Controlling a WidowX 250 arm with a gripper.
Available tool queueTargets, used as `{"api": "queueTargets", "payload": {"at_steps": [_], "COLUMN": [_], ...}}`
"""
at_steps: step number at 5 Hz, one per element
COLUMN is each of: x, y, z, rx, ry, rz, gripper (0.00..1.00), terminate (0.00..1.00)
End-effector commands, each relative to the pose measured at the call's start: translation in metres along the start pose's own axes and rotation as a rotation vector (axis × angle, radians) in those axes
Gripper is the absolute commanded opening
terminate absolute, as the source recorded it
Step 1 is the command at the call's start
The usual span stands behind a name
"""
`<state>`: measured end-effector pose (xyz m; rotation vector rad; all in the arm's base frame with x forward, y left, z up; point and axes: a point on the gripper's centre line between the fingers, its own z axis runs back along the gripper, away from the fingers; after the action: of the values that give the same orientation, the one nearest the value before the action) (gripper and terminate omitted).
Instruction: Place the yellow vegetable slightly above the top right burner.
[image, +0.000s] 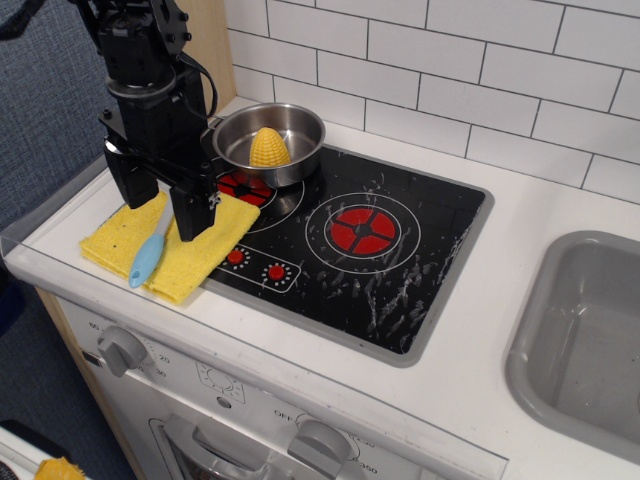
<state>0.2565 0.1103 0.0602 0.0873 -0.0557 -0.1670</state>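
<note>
While the yellow vegetable (268, 148) sits in the pot (300, 125), the gripper (163, 207) hangs open, empty; transfer beyond the top right burner (363, 230) unstarted.

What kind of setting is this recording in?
Most likely a toy play kitchen: a black stovetop with printed red burners, a grey sink at right, oven knobs below, white tile wall behind.

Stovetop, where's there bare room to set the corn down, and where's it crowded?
Bare glass lies behind the right burner, up to the stovetop back rim, and to its right. White counter is free between that rim and the sink. The left is crowded: steel pot holding the corn, the gripper, yellow cloth and blue utensil.
</note>
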Motion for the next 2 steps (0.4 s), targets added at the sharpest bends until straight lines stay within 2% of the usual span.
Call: {"api": "queueTargets", "payload": {"at_steps": [1,2], "x": [0.000,0.011], "y": [0.000,0.008], "z": [0.000,-0.005], "rx": [0.000,-0.073], "ry": [0.000,-0.045], "rz": [0.000,0.028], "gripper": [1.00,1.00], "terminate": [0.00,0.00]}}
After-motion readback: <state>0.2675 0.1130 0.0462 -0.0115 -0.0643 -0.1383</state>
